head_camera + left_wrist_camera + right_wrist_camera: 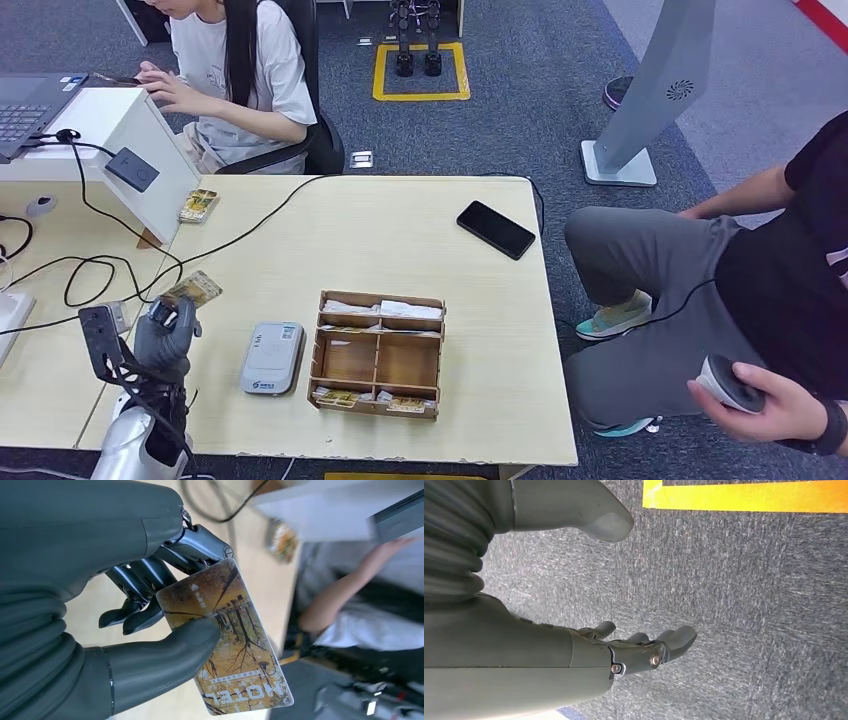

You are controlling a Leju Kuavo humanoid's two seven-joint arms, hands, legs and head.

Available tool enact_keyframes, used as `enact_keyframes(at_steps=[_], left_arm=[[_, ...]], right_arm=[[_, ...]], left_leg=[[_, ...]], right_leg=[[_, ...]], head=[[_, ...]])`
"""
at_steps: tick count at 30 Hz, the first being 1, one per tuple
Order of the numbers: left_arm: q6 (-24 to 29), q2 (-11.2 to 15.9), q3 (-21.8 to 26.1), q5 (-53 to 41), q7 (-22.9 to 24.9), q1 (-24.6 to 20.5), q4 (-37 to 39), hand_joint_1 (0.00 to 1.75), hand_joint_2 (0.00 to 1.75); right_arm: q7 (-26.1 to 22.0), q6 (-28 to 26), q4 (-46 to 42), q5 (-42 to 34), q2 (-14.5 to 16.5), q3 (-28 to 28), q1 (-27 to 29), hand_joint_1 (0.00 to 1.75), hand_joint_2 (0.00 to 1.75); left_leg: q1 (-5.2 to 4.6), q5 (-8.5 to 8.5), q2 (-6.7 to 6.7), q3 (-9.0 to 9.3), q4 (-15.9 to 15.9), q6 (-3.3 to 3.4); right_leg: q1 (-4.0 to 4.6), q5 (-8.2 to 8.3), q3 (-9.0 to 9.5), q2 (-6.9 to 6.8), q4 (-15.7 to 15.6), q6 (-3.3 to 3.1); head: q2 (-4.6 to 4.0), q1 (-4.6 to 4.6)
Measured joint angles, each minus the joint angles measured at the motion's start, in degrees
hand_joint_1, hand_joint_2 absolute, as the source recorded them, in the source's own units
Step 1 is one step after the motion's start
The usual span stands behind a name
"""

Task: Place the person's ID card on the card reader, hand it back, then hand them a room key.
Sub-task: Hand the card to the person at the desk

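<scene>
My left hand is raised over the table's left front part and pinches a yellow-brown card between thumb and fingers. In the left wrist view the card shows a tree picture and the word HOTEL, with the thumb pressed on its face; the left hand grips one end of it. The grey-white card reader lies flat to the right of that hand, nothing on it. My right hand hangs over grey carpet with its fingers apart, holding nothing.
A wooden compartment box with cards stands right of the reader. A black phone lies at the far right of the table. A seated person is at the right, holding a round grey device. Cables cross the left side.
</scene>
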Motion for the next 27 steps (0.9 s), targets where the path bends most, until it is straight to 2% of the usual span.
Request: enact_keyframes(at_steps=[5,9,22,24,27], left_arm=[[5.55,-0.31,1.08,-1.74,-3.48,-5.86,-0.12,1.75,1.75],[6.97,-0.41,1.11,-2.91,-4.52,-8.49,-0.12,1.75,1.75],[7.27,-0.56,1.11,-3.46,-4.7,-9.55,-0.12,1.75,1.75],[8.73,-0.57,1.05,-5.69,-5.42,-9.93,-0.06,1.75,1.75],[13.86,-0.21,0.04,-15.45,-6.51,-12.27,0.83,1.75,1.75]], right_arm=[[-0.3,0.01,0.0,1.17,0.08,0.0,-0.29,0.0,1.75],[-0.33,0.02,0.0,1.58,0.09,0.0,-0.46,0.0,1.75],[-0.33,0.03,0.0,1.74,0.09,0.0,-0.5,0.0,1.75],[-0.3,0.09,0.0,2.11,0.09,0.0,-0.5,0.0,1.75],[-0.23,0.64,0.0,3.3,0.09,0.0,-0.61,0.0,1.75]], left_leg=[[0.0,0.01,0.0,0.0,0.0,0.0],[0.0,0.01,0.02,0.0,0.0,0.0],[-0.01,0.0,0.04,-0.02,0.0,0.0],[0.0,0.0,0.04,-0.02,0.01,0.0],[0.0,0.02,-0.01,-0.04,0.04,0.02]], right_leg=[[0.0,0.0,0.0,0.01,0.0,0.0],[0.0,0.0,0.0,0.03,0.01,-0.01],[0.0,0.0,-0.05,0.05,0.0,0.0],[0.0,0.0,-0.07,0.05,0.0,0.0],[0.01,0.0,-0.08,0.02,0.0,0.0]], head=[[0.0,0.0],[0.0,0.0],[0.0,0.0],[0.0,0.0],[0.0,0.0]])
